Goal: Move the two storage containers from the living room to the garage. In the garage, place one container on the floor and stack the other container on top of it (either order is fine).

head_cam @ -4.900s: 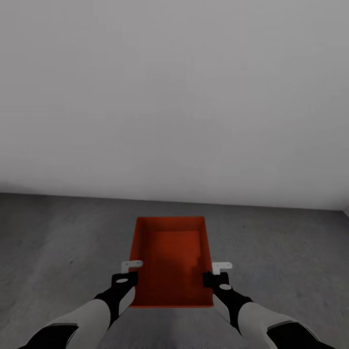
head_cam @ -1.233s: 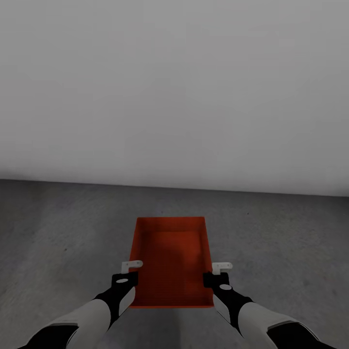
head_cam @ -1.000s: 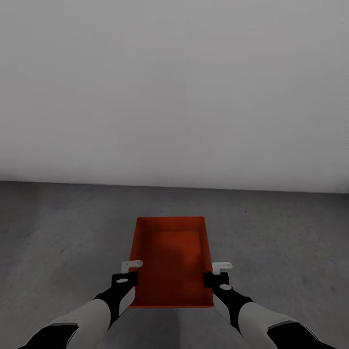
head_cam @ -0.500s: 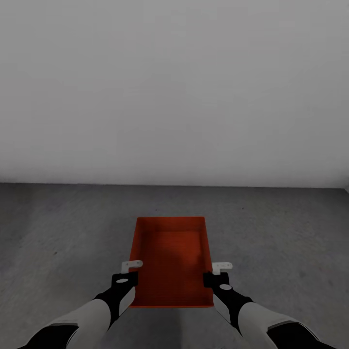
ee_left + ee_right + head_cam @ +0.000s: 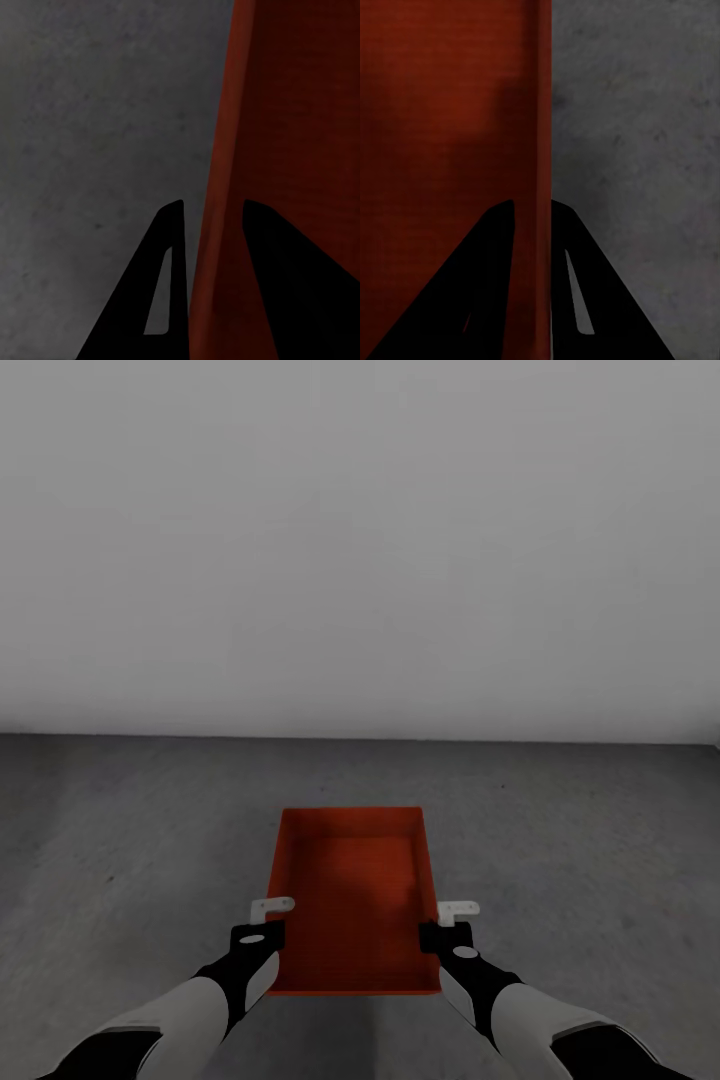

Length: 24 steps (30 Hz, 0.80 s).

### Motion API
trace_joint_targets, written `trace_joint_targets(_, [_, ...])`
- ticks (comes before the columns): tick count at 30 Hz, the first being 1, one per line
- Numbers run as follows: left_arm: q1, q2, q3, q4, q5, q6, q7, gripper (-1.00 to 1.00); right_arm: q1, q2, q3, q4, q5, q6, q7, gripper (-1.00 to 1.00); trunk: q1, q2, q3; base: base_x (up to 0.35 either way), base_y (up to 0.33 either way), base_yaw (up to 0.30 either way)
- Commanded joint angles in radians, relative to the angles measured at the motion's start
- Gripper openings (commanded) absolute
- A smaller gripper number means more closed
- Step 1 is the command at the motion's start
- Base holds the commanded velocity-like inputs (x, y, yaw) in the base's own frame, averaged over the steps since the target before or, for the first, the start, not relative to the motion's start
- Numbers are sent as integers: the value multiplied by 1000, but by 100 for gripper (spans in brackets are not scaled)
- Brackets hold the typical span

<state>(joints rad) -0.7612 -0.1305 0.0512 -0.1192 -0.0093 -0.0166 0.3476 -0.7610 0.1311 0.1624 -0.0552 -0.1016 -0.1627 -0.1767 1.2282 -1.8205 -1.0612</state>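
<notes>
Orange-red rectangular open-top plastic storage container (image 5: 352, 895) hangs between both arms ahead of the robot, carried level above the dark grey mottled concrete floor (image 5: 130, 840) of the garage, with a plain pale grey wall (image 5: 360, 550) close ahead. Left pincer (image 5: 262, 932) straddles the container's left long rim, one black finger (image 5: 161, 292) outside the wall and the other inside, with gaps between the fingertips and that wall. Right pincer (image 5: 446, 934) straddles the opposite rim the same way, its outer finger against the thin wall and a gap between the wall and the inner finger. Gripping both long sides near the close end probably keeps the bin balanced and its mouth upward for setting down flat. How high it rides above the floor is hard to judge, since no clear shadow edge shows beneath it. Its underside is hidden, and the arms are cut off at the picture's lower edge.
</notes>
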Motion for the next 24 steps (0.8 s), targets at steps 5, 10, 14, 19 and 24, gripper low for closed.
trace_joint_targets(5, [1, 33, 10, 4, 8, -2, 5, -100, -1, -13, -61, -22, -6, -24, -24, -100, 19, -36, -16, 0, 0, 0])
trace_joint_targets(10, [1, 32, 10, 4, 8, -2, 5, -100, -1, -13, -61, -22, -6, -24, -24, -100, 38, -71, -32, 0, 0, 0])
trace_joint_targets(14, [1, 32, 10, 4, 8, -2, 5, -100, -1, -13, -61, -22, -6, -24, -24, -100, 54, -99, -45, 0, 0, 0])
trace_joint_targets(19, [1, 32, 10, 4, 8, -2, 5, -100, -1, -13, -61, -22, -6, -24, -24, -100, 73, -134, -60, 0, 0, 0])
trace_joint_targets(24, [1, 32, 10, 4, 8, -2, 5, -100, -1, -13, -61, -22, -6, -24, -24, -100, 92, -169, -76, 0, 0, 0])
